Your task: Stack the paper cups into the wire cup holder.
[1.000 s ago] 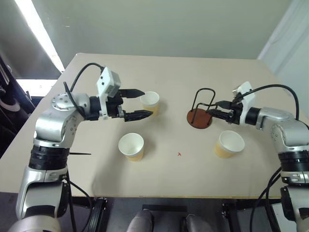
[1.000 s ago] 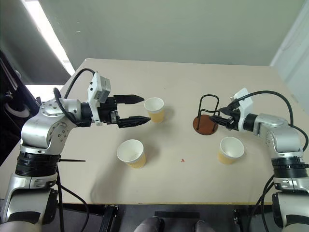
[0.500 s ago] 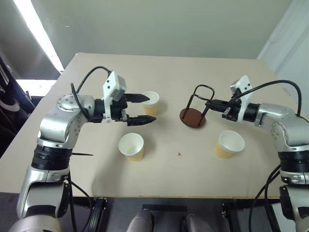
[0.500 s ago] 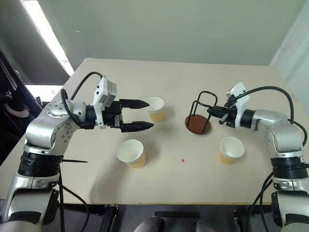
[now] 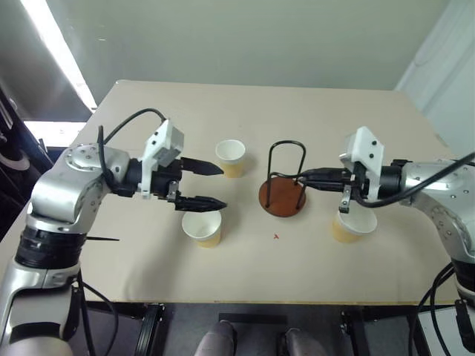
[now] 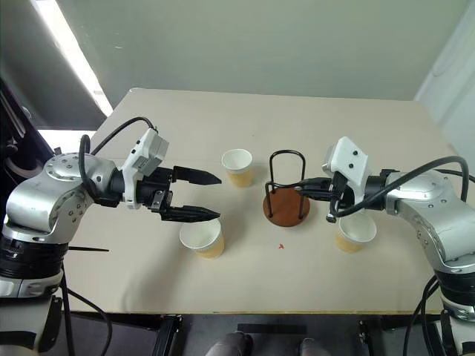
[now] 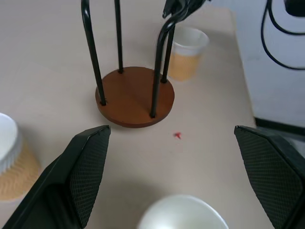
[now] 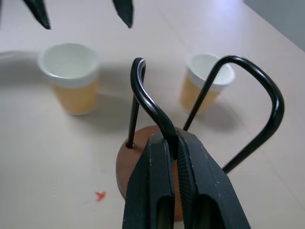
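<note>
Holder [image 5: 282,194] — brown disc, 2 black wire loops.

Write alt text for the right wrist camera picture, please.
The right gripper is shut on a black loop of the wire cup holder, which is held above the beige table. Two paper cups stand upright beyond it.

Beige table [image 5: 356,119] with three paper cups and a wire cup holder

The wire cup holder [image 5: 282,196] is held above the table's middle. One paper cup [image 5: 231,157] is placed just beyond it toward the left edge, another [image 5: 202,225] nearer the front edge, the third [image 5: 352,225] toward the right edge. A small red mark [image 5: 275,236] is seen before the holder.
</note>
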Controlling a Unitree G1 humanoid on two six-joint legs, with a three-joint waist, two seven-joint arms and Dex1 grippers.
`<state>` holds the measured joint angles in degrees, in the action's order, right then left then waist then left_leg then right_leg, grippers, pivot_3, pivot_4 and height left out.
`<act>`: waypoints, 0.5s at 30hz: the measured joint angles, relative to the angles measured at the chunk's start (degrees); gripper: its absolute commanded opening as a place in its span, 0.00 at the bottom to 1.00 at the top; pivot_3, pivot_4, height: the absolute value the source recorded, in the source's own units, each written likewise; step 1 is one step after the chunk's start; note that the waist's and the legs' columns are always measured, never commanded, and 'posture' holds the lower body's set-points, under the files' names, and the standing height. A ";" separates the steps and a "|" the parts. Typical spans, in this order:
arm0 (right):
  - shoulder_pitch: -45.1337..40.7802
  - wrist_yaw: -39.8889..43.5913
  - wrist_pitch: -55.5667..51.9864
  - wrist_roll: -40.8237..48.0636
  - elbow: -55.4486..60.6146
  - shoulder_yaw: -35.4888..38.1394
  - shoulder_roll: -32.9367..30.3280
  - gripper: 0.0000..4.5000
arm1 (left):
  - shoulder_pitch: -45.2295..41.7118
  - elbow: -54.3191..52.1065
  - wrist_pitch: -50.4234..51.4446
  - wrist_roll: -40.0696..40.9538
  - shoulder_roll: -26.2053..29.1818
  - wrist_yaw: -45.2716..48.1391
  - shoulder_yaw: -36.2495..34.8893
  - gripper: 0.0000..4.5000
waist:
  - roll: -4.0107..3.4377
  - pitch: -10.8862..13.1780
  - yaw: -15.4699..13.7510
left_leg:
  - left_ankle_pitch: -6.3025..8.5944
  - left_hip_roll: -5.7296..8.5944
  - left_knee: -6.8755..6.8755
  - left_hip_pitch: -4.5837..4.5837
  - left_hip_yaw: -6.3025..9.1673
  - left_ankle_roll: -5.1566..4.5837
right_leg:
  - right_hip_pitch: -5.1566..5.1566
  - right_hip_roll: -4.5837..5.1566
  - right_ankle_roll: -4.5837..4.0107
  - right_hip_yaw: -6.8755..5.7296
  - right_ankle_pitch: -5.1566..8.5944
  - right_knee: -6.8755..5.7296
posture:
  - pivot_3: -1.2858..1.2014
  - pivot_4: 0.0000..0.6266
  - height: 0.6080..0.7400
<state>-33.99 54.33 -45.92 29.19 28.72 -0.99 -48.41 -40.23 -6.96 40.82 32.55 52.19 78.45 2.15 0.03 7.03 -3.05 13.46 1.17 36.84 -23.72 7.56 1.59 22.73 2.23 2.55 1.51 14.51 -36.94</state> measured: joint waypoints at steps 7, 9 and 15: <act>3.07 -0.10 -2.95 4.28 5.64 -0.06 -0.37 0.00 | 2.44 -4.57 1.65 1.98 1.89 2.91 1.40 1.00 | 0.01 0.00 0.01 | 0.01 0.00 0.15 -0.01 0.00 -0.02 | -0.01 0.00 0.01 0.01 0.00 -0.05 | 0.52 0.24 1.00; 4.67 -0.11 -2.93 4.28 5.89 -0.42 -0.41 0.00 | 2.44 -4.93 1.87 2.04 1.60 2.45 1.42 1.00 | 0.01 -0.01 0.03 | 0.02 0.00 0.18 -0.01 0.00 -0.03 | -0.01 0.00 0.03 0.01 -0.02 -0.05 | 0.52 0.24 1.00; 5.82 -0.33 -1.59 2.91 5.37 -3.15 -0.25 0.00 | 2.41 -5.65 2.16 2.06 0.79 1.57 1.60 1.00 | 0.01 0.00 0.21 | 0.02 -0.03 0.18 0.00 -0.01 -0.04 | -0.01 0.00 0.04 0.01 -0.02 -0.07 | 0.52 0.24 1.00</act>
<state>-28.17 54.01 -47.50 32.10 34.10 -4.14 -48.67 -37.82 -12.60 42.98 34.61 52.99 80.02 3.75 0.04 7.02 -2.84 13.48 1.14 37.03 -23.73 7.55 1.55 22.72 2.23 2.59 1.52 14.49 -37.01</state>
